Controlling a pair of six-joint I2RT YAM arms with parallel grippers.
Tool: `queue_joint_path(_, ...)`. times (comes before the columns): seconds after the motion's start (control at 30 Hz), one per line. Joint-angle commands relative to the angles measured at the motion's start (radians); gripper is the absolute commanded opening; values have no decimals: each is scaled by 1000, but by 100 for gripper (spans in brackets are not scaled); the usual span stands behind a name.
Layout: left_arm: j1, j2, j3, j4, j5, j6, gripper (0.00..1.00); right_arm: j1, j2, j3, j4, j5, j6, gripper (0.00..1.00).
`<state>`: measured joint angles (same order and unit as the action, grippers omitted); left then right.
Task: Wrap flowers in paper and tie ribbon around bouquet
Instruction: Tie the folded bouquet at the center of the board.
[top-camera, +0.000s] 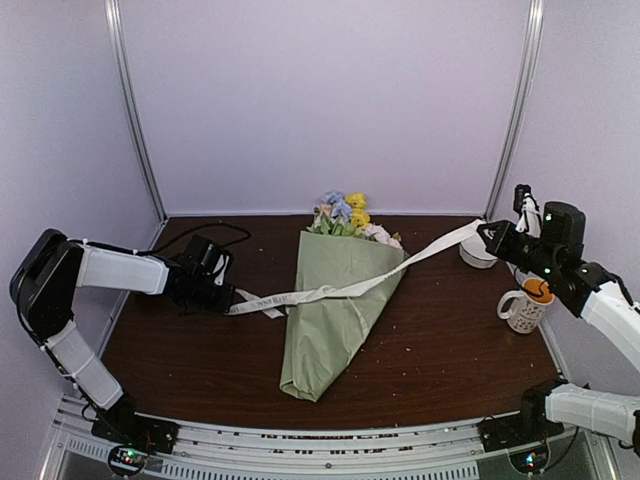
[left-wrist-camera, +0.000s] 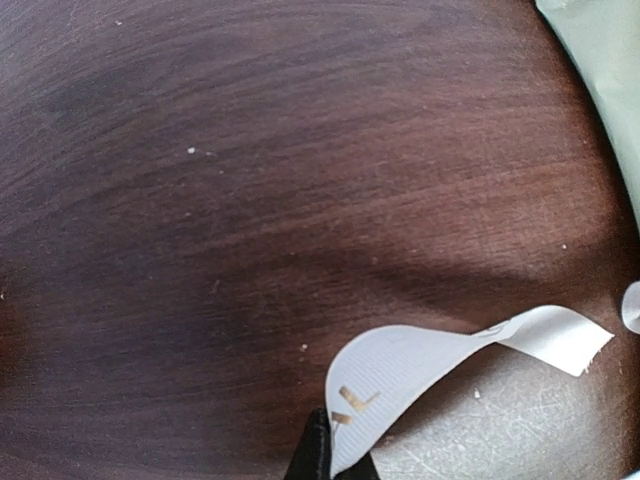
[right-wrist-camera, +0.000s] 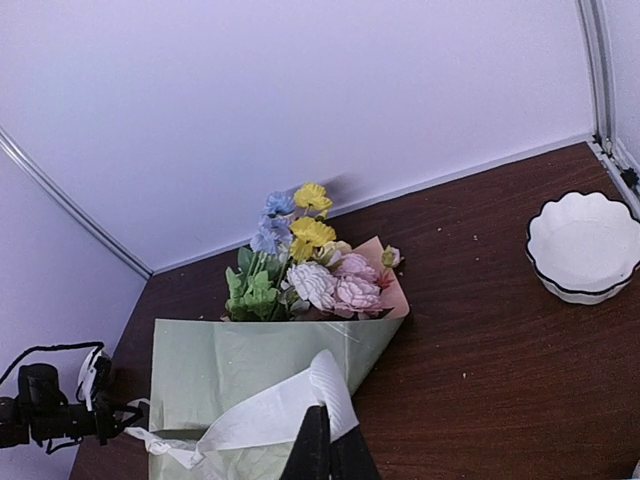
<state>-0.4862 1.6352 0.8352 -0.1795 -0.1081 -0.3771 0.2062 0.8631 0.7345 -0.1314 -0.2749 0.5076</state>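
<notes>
The bouquet (top-camera: 335, 310) lies in the middle of the brown table, a sage green paper (right-wrist-camera: 230, 365) cone with the flowers (top-camera: 347, 215) at its far end, pink, yellow, white and blue blooms (right-wrist-camera: 315, 265). The cream ribbon (top-camera: 350, 288) runs over the cone, stretched between both arms. My left gripper (top-camera: 232, 298) is shut on the ribbon's left end (left-wrist-camera: 400, 385), low over the table left of the bouquet. My right gripper (top-camera: 483, 232) is shut on the ribbon's right end (right-wrist-camera: 335, 390), raised at the right.
A white scalloped bowl (right-wrist-camera: 583, 245) sits at the back right. A patterned mug (top-camera: 524, 308) with something orange in it stands near the right edge under the right arm. Black cables (top-camera: 215, 232) lie behind the left arm. White walls close the back and sides.
</notes>
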Motion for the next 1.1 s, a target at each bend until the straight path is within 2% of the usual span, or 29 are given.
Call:
queue_joint_path(0.0,35,3,-25,56,2,-11,0,-68,-39,-57,6,-12,38,0)
queue_joint_path(0.17,57,-12,-39,62,21,-12,0,-116,-15,-65,8,-31,46,0)
queue_joint_path(0.5,58,-33,-47,64,14,-8,0,-168,51,57,-124,3,-21,0)
queue_joint_path(0.67,60,-39,-48,53,-2,-2,0,-268,36,100,-161,29,10,0)
queue_joint_path(0.83,111,-46,-112,70,12,-37,0,-403,-35,54,-157,37,29,0)
queue_joint_path(1.07,158,-95,-186,105,35,-53,0,-570,-84,74,-223,68,-28,0)
